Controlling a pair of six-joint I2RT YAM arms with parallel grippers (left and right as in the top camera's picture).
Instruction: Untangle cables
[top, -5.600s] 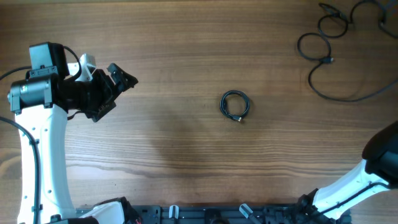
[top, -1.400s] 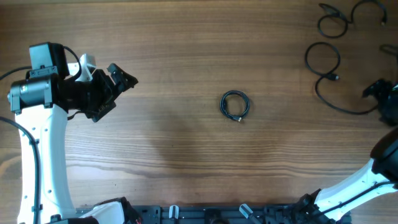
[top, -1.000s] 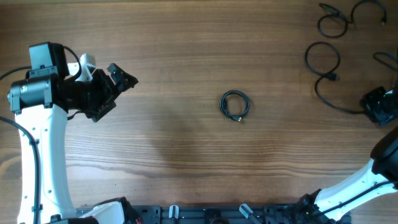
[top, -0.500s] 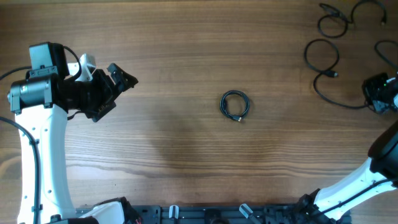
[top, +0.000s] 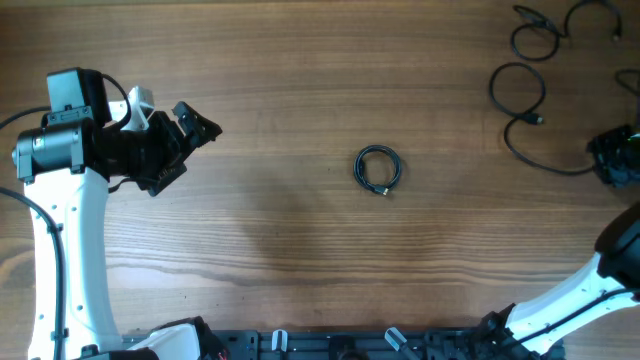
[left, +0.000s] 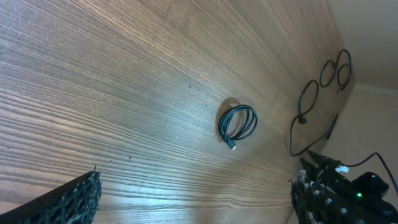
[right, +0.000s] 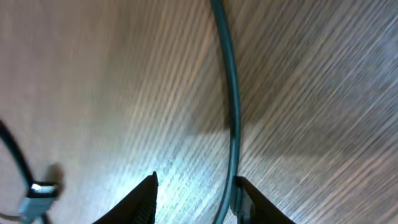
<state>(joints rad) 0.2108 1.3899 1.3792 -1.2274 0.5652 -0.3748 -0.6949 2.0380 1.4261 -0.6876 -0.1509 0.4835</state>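
The cables (top: 520, 95) lay mostly as loose, thin black loops in the upper right of the overhead frame, some cut off by its edge. One tight round coil (top: 378, 169) sat at the middle. All rested on the streaky wood-grain table (top: 300, 80). My right pincer (right: 193, 196), half out of frame at the right edge, stood part-open, with a glossy strand (right: 231, 118) running just beside one finger, not clamped. My left pincer (left: 196, 186) gaped wide at far left.

Bare table (top: 300, 250) around coiled cable (top: 378, 169)
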